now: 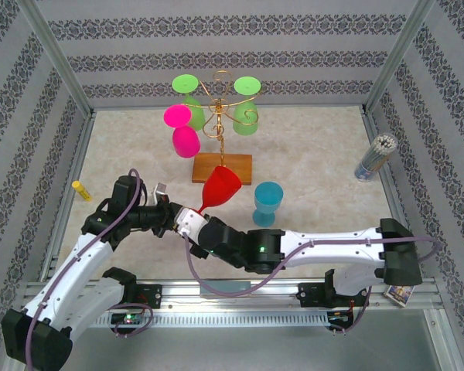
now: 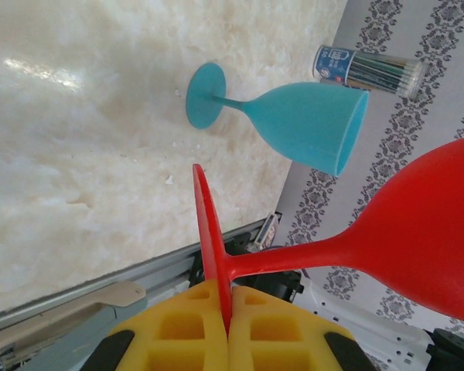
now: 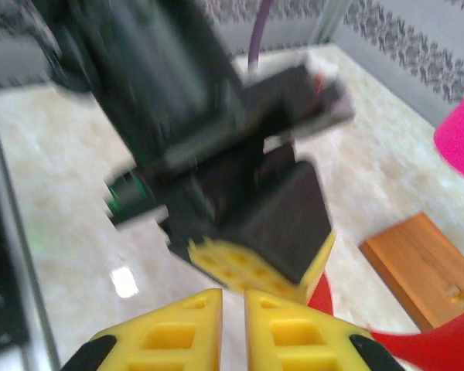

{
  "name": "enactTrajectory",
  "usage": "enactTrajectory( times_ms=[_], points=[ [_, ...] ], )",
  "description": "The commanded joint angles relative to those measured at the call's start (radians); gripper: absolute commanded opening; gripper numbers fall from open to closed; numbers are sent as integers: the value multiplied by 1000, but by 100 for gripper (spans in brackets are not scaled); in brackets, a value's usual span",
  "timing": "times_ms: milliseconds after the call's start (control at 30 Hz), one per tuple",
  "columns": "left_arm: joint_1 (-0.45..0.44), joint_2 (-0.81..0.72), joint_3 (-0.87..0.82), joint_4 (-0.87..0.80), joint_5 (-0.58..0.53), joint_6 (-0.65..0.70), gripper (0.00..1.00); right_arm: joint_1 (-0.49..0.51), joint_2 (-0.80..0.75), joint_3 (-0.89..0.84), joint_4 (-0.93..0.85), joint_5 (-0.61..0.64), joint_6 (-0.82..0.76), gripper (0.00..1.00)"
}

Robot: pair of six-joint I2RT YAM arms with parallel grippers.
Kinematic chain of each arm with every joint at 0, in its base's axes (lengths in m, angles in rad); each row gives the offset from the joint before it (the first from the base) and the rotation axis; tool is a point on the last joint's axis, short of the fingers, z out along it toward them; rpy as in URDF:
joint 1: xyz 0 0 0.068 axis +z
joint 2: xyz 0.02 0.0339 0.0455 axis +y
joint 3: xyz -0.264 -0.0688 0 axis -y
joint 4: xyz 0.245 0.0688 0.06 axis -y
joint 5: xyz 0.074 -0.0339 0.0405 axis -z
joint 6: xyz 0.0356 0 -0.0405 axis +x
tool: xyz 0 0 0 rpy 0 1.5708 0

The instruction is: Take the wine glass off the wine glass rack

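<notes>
A red wine glass is off the wine glass rack and lies tilted in the air in front of its wooden base. My left gripper is shut on the thin edge of the glass's round foot, and the bowl points away to the right. My right gripper sits just above the left gripper. Its yellow fingers are slightly apart with nothing between them, and the red foot is to their right.
Green glasses and a pink glass hang on the rack. A blue glass stands upright on the table right of the red one. A tube of sticks stands at the right wall, and a yellow marker lies at the left.
</notes>
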Motion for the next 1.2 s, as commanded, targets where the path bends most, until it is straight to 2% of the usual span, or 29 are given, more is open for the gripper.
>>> enactTrajectory(
  times_ms=[0, 200, 467, 600, 733, 1033, 1167],
  points=[
    [11, -20, -23, 107, -19, -23, 0, 5, -51, 50, 10, -40, 82, 20],
    [11, -45, -64, 188, -22, -36, 0, -7, -92, 76, -54, -77, 160, 24],
    [10, -86, -119, 274, -40, -17, 0, -153, -139, 154, -214, -319, 335, 33],
    [10, -107, -169, 337, -51, -27, 0, -198, -180, 189, -288, -332, 343, 37],
    [11, -118, -213, 387, -51, -30, 0, -252, -211, 242, -391, -337, 356, 45],
    [11, -121, -267, 486, -45, -14, 0, -448, -273, 188, -399, -541, 426, 63],
    [11, -120, -284, 528, -40, -26, 0, -484, -256, 176, -405, -582, 431, 64]
  ],
)
